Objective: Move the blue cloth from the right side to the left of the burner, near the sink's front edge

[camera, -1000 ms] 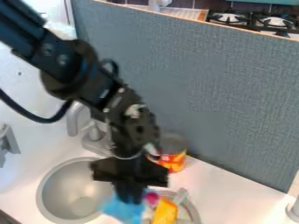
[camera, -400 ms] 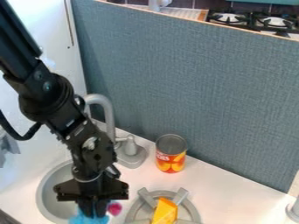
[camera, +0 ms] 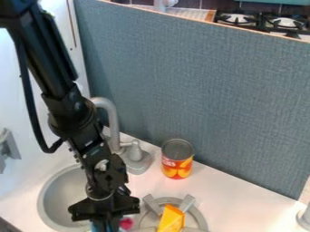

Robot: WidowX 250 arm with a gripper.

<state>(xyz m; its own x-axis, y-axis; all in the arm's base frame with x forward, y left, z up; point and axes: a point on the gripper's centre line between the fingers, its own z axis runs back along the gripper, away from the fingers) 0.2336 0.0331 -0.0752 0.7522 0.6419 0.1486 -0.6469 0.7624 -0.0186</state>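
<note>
The black gripper (camera: pixel 106 224) hangs at the bottom edge, over the counter strip between the sink and the stove burner. It is shut on a soft-looking blue object (camera: pixel 94 227), of which only a sliver shows beside the fingers. A small pink piece (camera: pixel 126 223) sticks out to the right of the gripper. To its right, an orange-yellow wedge (camera: pixel 171 219) rests on the grey burner (camera: pixel 196 219).
The round metal sink (camera: pixel 55 199) lies left of the gripper, with a grey faucet (camera: pixel 109 107) behind it. An orange-labelled can (camera: pixel 176 159) stands behind the burner, near the grey-blue partition (camera: pixel 205 86). Part of a grey fixture (camera: pixel 302 217) shows at the right edge.
From over the burner's left side, the gripper moved left, then slightly right and lower in view. The blue object and pink piece travelled with it. The can and wedge stayed put.
</note>
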